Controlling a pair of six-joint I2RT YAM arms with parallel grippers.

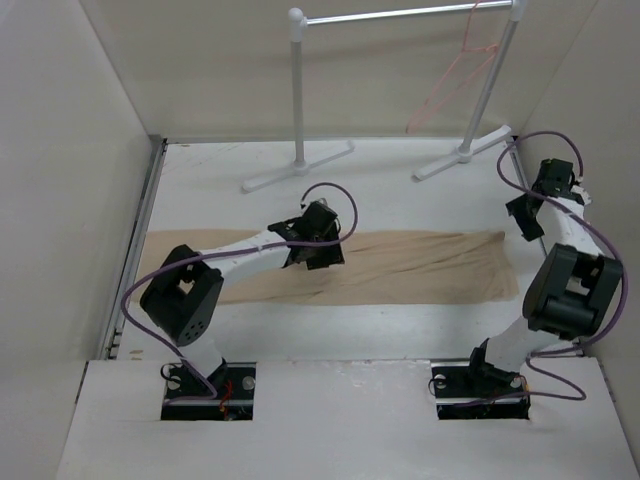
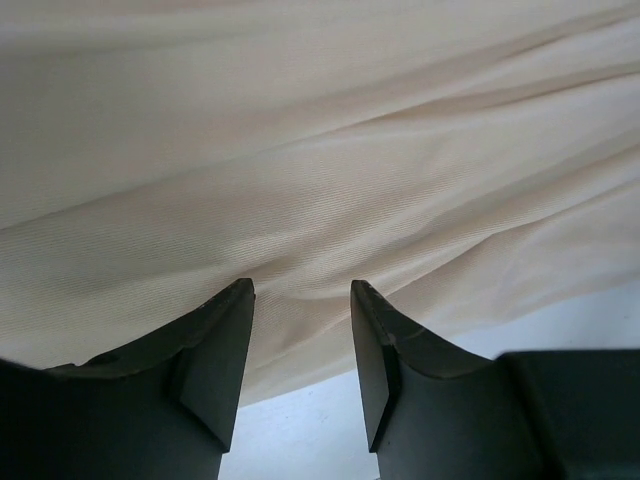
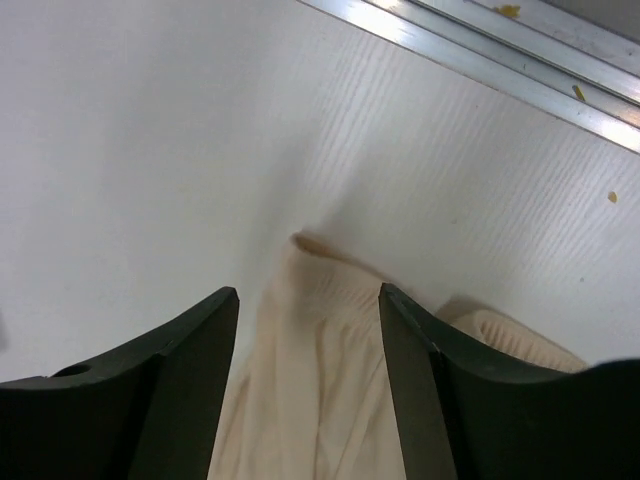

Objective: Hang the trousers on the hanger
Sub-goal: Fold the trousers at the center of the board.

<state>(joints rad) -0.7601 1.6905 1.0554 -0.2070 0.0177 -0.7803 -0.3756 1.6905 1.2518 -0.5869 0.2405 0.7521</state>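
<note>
The tan trousers (image 1: 410, 265) lie flat across the table, stretched left to right. The pink-red hanger (image 1: 455, 80) hangs from the rack's bar at the back right. My left gripper (image 1: 318, 250) is open, low over the middle of the trousers; in the left wrist view (image 2: 302, 290) its fingers straddle the fabric (image 2: 320, 180) near its near edge, holding nothing. My right gripper (image 1: 524, 216) is open by the trousers' right end; in the right wrist view (image 3: 308, 295) the ribbed waistband corner (image 3: 330, 300) lies between the fingers, not clamped.
A white tubular garment rack (image 1: 298, 90) with a metal bar stands at the back, its feet (image 1: 295, 172) on the table. White walls enclose the left, right and back sides. A metal rail (image 3: 480, 45) runs along the wall by my right gripper.
</note>
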